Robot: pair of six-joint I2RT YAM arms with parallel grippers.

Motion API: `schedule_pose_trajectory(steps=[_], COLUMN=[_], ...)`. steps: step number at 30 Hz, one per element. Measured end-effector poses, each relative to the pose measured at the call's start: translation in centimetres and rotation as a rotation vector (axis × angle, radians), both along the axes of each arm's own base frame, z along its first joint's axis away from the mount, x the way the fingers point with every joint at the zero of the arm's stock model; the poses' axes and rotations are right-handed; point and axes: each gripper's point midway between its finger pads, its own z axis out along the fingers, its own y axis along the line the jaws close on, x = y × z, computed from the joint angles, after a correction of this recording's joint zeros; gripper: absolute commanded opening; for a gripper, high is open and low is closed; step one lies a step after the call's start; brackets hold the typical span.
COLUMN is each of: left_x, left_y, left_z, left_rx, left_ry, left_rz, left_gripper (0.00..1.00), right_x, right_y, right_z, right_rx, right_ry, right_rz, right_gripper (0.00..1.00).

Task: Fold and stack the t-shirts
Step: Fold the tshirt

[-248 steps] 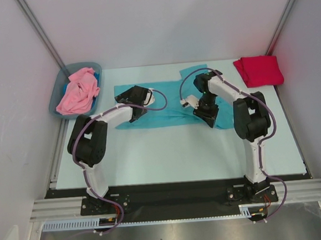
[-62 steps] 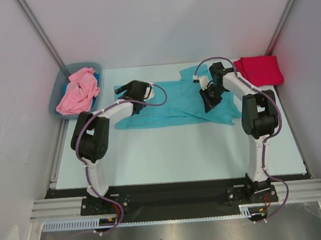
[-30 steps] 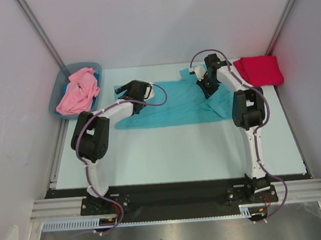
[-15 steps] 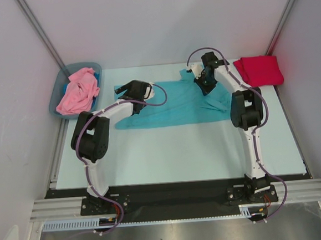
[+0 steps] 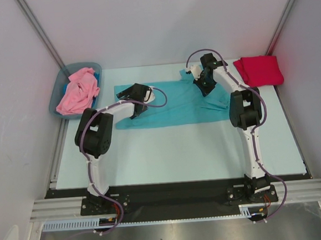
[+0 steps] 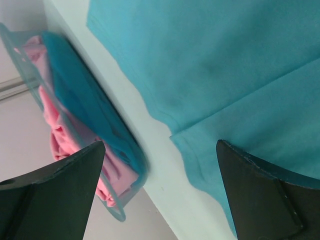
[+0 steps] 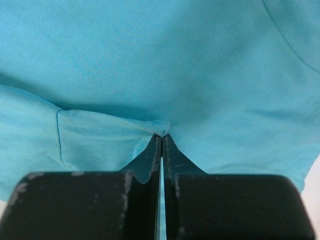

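A teal t-shirt (image 5: 165,106) lies spread across the middle of the table, its right part folded over. My right gripper (image 5: 202,89) is at its far right part, shut on a pinch of the teal cloth (image 7: 161,134). Over the shirt's left edge (image 6: 225,65) hovers my left gripper (image 5: 128,93), jaws wide open and nothing between them (image 6: 160,147). At the far right corner lies a folded crimson t-shirt (image 5: 258,70). A crumpled pink t-shirt (image 5: 77,92) sits in the bin (image 5: 54,103).
The grey-blue bin (image 6: 120,215) stands at the far left just beyond the teal shirt's edge, with blue cloth under the pink one (image 6: 60,135). White walls and metal posts close in the table. Bare table shows in front of the shirt.
My right gripper has carried its pinch of teal cloth toward the far side and slightly left, folding the shirt's right part over. The left arm has shifted slightly, still open.
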Motion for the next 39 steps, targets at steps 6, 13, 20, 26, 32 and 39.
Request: schedule_pose_trajectory(steps=[6, 13, 20, 26, 32, 39], left_x=[1.2, 3.4, 3.7, 3.5, 3.5, 4.3], left_y=[1.6, 4.3, 5.9, 6.6, 7.0, 6.8], left_z=[-1.5, -1.5, -1.4, -1.4, -1.2, -0.2], left_rx=[0.014, 0.024, 0.044, 0.06, 0.068, 0.057], left_ry=[0.031, 0.007, 0.008, 0.013, 0.012, -0.016], left_rz=[0.039, 0.113, 0.142, 0.157, 0.169, 0.172], left_gripper=[1.0, 1.0, 1.0, 1.0, 1.0, 1.0], right_x=[0.0, 0.1, 0.1, 0.1, 0.1, 0.4], right_y=[0.0, 0.1, 0.1, 0.1, 0.1, 0.2], right_z=[0.0, 0.0, 0.0, 0.0, 0.0, 0.2], right_rx=[0.0, 0.001, 0.001, 0.001, 0.001, 0.002], right_ry=[-0.002, -0.003, -0.004, -0.005, -0.005, -0.02], right_rz=[0.0, 0.001, 0.001, 0.001, 0.001, 0.002], right_gripper=[0.0, 0.0, 0.0, 0.0, 0.0, 0.0])
